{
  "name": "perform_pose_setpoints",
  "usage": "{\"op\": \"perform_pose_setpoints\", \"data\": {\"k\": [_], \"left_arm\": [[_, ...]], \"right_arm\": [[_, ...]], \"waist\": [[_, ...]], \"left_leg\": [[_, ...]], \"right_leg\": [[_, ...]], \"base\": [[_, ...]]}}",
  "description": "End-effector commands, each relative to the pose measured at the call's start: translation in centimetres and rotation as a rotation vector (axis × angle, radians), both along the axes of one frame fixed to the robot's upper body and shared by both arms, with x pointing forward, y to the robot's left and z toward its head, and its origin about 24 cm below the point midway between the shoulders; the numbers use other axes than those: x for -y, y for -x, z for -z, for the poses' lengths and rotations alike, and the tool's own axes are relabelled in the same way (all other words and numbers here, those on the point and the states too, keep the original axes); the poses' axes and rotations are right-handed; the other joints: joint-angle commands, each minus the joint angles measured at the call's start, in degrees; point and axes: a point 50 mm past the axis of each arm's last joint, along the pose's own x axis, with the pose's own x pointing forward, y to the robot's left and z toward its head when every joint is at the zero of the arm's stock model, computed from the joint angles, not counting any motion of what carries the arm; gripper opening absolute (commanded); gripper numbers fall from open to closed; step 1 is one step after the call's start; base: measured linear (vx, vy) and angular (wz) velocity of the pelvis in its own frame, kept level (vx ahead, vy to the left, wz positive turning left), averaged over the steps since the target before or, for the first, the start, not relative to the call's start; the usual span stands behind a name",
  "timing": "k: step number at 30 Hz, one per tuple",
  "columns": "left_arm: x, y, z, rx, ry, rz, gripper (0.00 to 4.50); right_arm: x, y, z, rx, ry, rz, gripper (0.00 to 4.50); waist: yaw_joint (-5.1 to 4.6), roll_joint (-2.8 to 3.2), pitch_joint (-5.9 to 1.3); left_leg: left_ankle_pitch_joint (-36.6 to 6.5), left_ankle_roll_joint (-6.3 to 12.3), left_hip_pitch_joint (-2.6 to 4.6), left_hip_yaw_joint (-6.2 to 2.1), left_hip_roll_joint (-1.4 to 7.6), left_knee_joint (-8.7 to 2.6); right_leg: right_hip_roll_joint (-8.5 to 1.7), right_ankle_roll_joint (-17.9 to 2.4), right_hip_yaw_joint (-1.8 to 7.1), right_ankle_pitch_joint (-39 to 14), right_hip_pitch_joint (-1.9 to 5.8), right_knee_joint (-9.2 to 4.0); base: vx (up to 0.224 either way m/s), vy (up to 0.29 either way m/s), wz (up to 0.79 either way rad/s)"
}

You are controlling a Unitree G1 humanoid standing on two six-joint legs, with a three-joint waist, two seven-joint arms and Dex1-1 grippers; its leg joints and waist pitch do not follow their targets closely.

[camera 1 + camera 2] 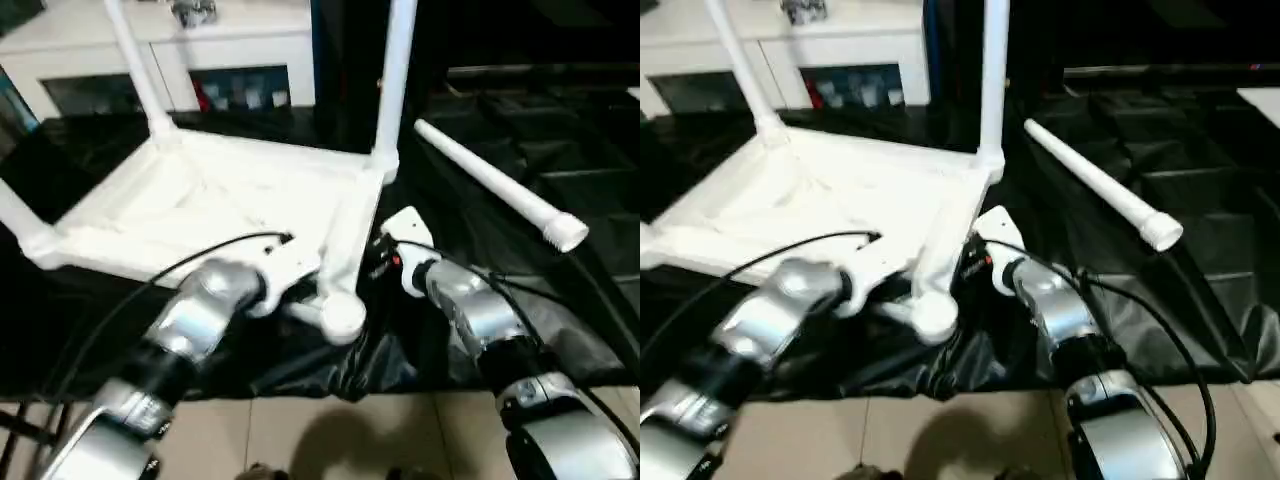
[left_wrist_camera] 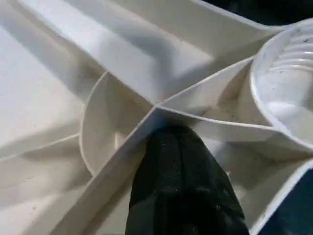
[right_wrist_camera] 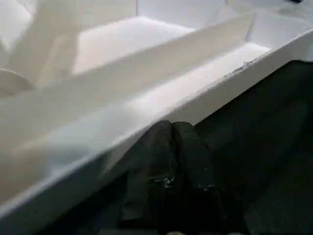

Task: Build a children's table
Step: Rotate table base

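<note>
tabletop (image 1: 200, 205) — both grippers closed, touching

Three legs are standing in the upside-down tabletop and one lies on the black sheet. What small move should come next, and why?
Probably the right end effector, now shut at the tabletop edge, should back off toward the loose leg beside it. The near corner socket is empty, while the other three hold legs, so that leg seems the last part missing.
</note>
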Motion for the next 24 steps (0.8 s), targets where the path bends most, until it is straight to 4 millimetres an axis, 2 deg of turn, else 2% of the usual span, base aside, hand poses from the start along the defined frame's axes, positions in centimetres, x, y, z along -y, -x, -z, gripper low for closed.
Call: {"op": "perform_pose_setpoints", "data": {"k": [1,2,3,4,6,7,8,9,10,11,12,13,14,15,16,17,18,19,20,22,24], "left_arm": [[-1.2,-1.6,-0.3,0.117,-0.056,-0.105,0.0],[-1.5,-2.0,-0.6,0.149,-0.045,-0.131,0.0],[-1.7,-2.2,-1.1,0.167,-0.006,-0.152,0.0],[-1.6,-2.2,-1.2,0.168,0.012,-0.153,0.0],[-1.5,-2.1,-1.6,0.171,0.061,-0.156,0.0],[-1.1,-1.4,-2.7,0.17,0.213,-0.157,0.0],[-1.1,-1.4,-2.7,0.17,0.213,-0.157,0.0],[-1.1,-1.3,-2.7,0.173,0.226,-0.158,0.0],[-1.1,-1.0,-3.0,0.18,0.262,-0.16,0.0],[-1.1,-0.3,-3.2,0.176,0.327,-0.173,0.33],[-1.1,0.7,-3.5,0.199,0.404,-0.197,0.33],[-1.1,1.5,-3.9,0.224,0.488,-0.23,0.41],[-1.1,1.5,-3.9,0.224,0.488,-0.23,0.41],[-1.6,2.3,-4.5,0.3,0.587,-0.327,0.61],[-1.6,2.3,-4.5,0.3,0.587,-0.327,0.76],[-2.1,2.6,-4.9,0.345,0.629,-0.401,0.76],[-2.1,2.6,-4.9,0.345,0.629,-0.401,0.83],[-2.9,2.8,-5.2,0.409,0.663,-0.5,0.86],[-3.5,3.2,-5.3,0.447,0.681,-0.566,0.92],[-3.5,4.3,-4.5,0.442,0.623,-0.557,1.16],[-3.7,4.6,-4.1,0.438,0.609,-0.586,1.26]], "right_arm": [[0.7,-0.2,-1.5,0.06,-0.049,0.066,0.03],[1.2,-0.2,-1.8,0.065,-0.065,0.09,0.03],[1.7,0.1,-2.1,0.076,-0.083,0.106,0.03],[1.8,0.1,-2.2,0.08,-0.085,0.113,0.03],[2.2,0.3,-2.5,0.091,-0.09,0.132,0.03],[3.4,0.9,-3.4,0.153,-0.129,0.189,0.03],[3.4,0.9,-3.4,0.153,-0.129,0.189,0.03],[3.5,1.0,-3.5,0.159,-0.135,0.196,0.03],[3.9,1.2,-3.7,0.174,-0.153,0.215,0.36],[4.3,1.7,-4.1,0.188,-0.189,0.238,0.36],[4.5,2.4,-4.5,0.195,-0.223,0.249,0.36],[4.6,3.1,-4.6,0.2,-0.235,0.252,0.5],[4.6,3.1,-4.6,0.2,-0.235,0.252,0.5],[4.5,4.0,-4.9,0.205,-0.246,0.256,0.77],[4.5,4.0,-4.9,0.205,-0.246,0.256,0.81],[4.3,4.4,-5.0,0.207,-0.249,0.259,0.81],[4.3,4.4,-5.0,0.207,-0.249,0.259,0.82],[4.0,4.8,-5.2,0.218,-0.265,0.268,0.88],[3.7,5.1,-5.4,0.226,-0.287,0.275,1.08],[3.2,5.5,-5.6,0.227,-0.367,0.291,1.28],[3.1,5.7,-5.6,0.223,-0.386,0.304,1.38]], "waist": [[-0.04,1.04,-4.0],[-0.24,0.22,-4.3],[-0.25,0.17,-4.35],[-0.24,0.42,-4.48],[-0.31,0.43,-4.74],[-0.18,-0.33,-4.98],[-0.18,-0.33,-4.98],[0.12,0.09,-5.29],[0.23,0.32,-5.53],[0.22,-0.78,-5.44],[0.74,-0.89,-5.17],[1.15,-0.79,-5.03],[1.15,-0.79,-5.03],[1.28,-0.54,-4.73],[1.17,-0.98,-4.58],[1.15,-0.93,-4.19],[1.12,-0.9,-4.07],[0.85,-1.24,-3.93],[0.81,-1.09,-3.7],[0.5,-1.54,-3.48],[0.2,-1.37,-3.33]], "left_leg": [[-19.54,1.64,1.21,-1.69,2.15,-3.94],[-20.12,1.39,1.23,-1.92,2.02,-3.89],[-18.45,2.03,0.7,-1.96,2.0,-3.91],[-16.91,2.56,0.6,-1.89,1.98,-3.73],[-14.36,3.42,0.47,-1.75,1.97,-3.41],[-12.17,4.17,0.35,-1.57,1.98,-3.16],[-12.17,4.17,0.35,-1.57,1.98,-3.16],[-8.65,5.62,0.12,-1.67,2.22,-2.96],[-7.03,7.09,0.24,-1.61,2.37,-2.69],[-6.17,8.2,0.14,-1.35,2.34,-2.62],[-5.41,8.97,-0.08,-1.41,2.73,-2.7],[-6.06,9.36,-0.01,-1.45,3.01,-2.78],[-6.06,9.36,-0.01,-1.45,3.01,-2.78],[-9.75,8.2,0.51,-1.3,2.93,-3.06],[-10.72,7.55,0.44,-1.31,2.99,-3.25],[-13.32,6.27,0.49,-1.33,2.91,-3.54],[-14.84,5.55,0.54,-1.38,2.87,-3.67],[-17.56,3.99,0.94,-1.34,2.68,-3.79],[-19.43,2.67,1.06,-1.5,2.6,-3.88],[-21.2,1.75,0.78,-1.88,2.5,-4.27],[-22.67,1.06,1.03,-1.94,2.51,-4.37]], "right_leg": [[-2.58,-9.84,1.51,-19.24,2.68,-4.63],[-2.47,-9.44,1.4,-19.1,3.18,-4.29],[-2.73,-9.25,1.44,-18.58,3.51,-4.14],[-2.87,-9.28,1.45,-18.27,3.48,-4.13],[-2.89,-10.15,1.47,-16.35,3.41,-4.01],[-2.93,-10.77,1.5,-14.23,3.53,-3.84],[-2.93,-10.77,1.5,-14.23,3.53,-3.84],[-3.02,-11.53,1.57,-10.12,3.47,-3.07],[-2.95,-12.29,1.48,-7.8,3.33,-2.95],[-2.56,-13.13,1.39,-6.78,2.92,-2.95],[-2.96,-13.23,1.55,-6.5,3.18,-2.67],[-3.12,-12.66,1.53,-8.66,3.07,-2.65],[-3.12,-12.66,1.53,-8.66,3.07,-2.65],[-2.61,-10.91,1.38,-14.92,2.36,-3.58],[-2.42,-10.24,1.42,-16.06,2.4,-3.7],[-2.46,-8.64,1.42,-20.07,2.18,-4.23],[-2.45,-7.81,1.38,-22.37,2.12,-4.52],[-2.25,-6.04,1.33,-26.48,1.74,-5.04],[-2.41,-4.27,1.32,-29.63,1.62,-5.43],[-2.58,-1.22,1.32,-33.94,1.36,-5.79],[-2.38,-0.13,1.31,-35.18,1.03,-6.1]], "base": [[0.0,0.0,0.0],[0.0,0.0,0.0],[0.0,0.0,0.0],[0.0,0.0,0.0],[0.0,0.0,0.0],[0.0,0.0,0.0],[0.0,0.0,0.0],[0.0,0.0,0.0],[0.0,0.0,0.0],[0.0,0.0,0.0],[0.0,0.0,0.0],[0.0,0.0,0.0],[0.0,0.0,0.0],[0.0,0.0,0.0],[0.0,0.0,0.0],[0.0,0.0,0.0],[0.0,0.0,0.0],[0.0,0.0,0.0],[0.0,0.0,0.0],[0.0,0.0,0.0],[0.0,0.0,0.0]]}}
